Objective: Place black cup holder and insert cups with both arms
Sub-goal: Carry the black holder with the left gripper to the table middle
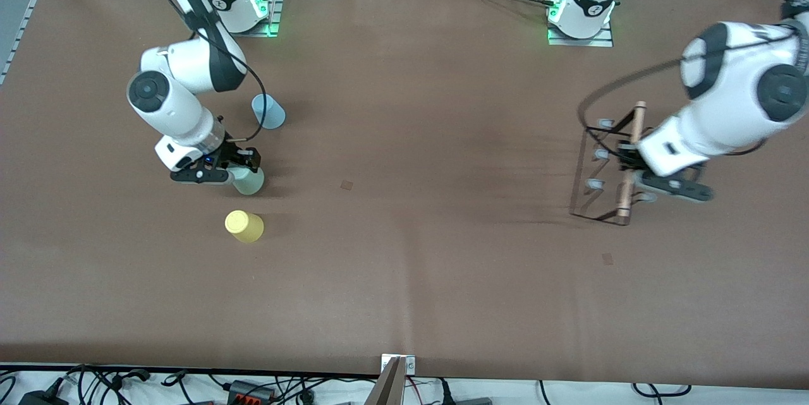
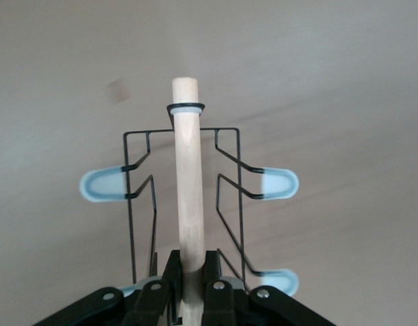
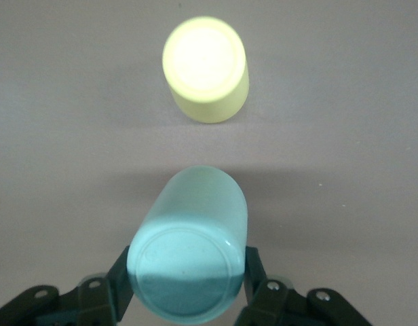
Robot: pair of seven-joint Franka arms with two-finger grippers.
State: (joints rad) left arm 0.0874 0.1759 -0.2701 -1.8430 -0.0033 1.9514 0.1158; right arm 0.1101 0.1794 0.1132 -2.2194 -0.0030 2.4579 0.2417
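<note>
Gripping stage: left gripper jaws clamp black cup holder handle; right gripper jaws clamp green cup. Next: stand holder mid-bench.

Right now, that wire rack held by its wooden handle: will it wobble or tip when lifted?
Probably a little. The left gripper is shut on the rod of the black cup holder, so the thin wire frame hangs off-centre and may sway. It looks light, likely stiff.

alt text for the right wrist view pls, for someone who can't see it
The right gripper is shut on the pale green cup, held upside down with its flat base facing the camera. The yellow cup stands upside down on the brown table past it, apart from it.
</note>
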